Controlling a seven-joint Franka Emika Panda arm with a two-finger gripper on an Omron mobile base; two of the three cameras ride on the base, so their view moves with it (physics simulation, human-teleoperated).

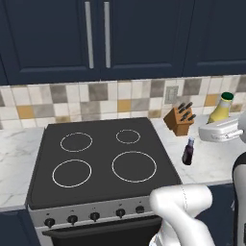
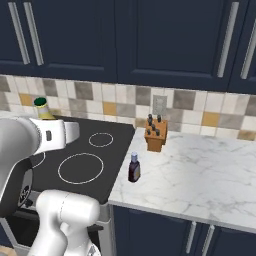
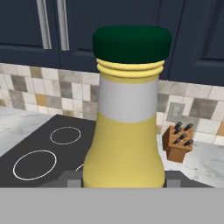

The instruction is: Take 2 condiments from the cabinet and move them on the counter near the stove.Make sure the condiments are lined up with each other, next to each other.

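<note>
Hand view: I find the yellow bottle (image 3: pixel 124 131) upright between the fingers of the hand (image 3: pixel 124 181), jaws closed on its base, green cap up. The maroon bottle (image 1: pixel 188 152) stands on the bench (image 1: pixel 211 166) just beside the stove (image 1: pixel 101 158), in front of the knife block (image 1: pixel 179 120). From the left base view, I judge the carried bottle (image 1: pixel 222 108) high and beyond it, to its right. The right base view shows open marble beside the maroon bottle (image 2: pixel 134 168).

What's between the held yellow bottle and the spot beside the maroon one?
Nothing visible. The yellow bottle is held above the counter; the marble right of the maroon bottle is bare. The knife block stands further back, by the wall.
</note>
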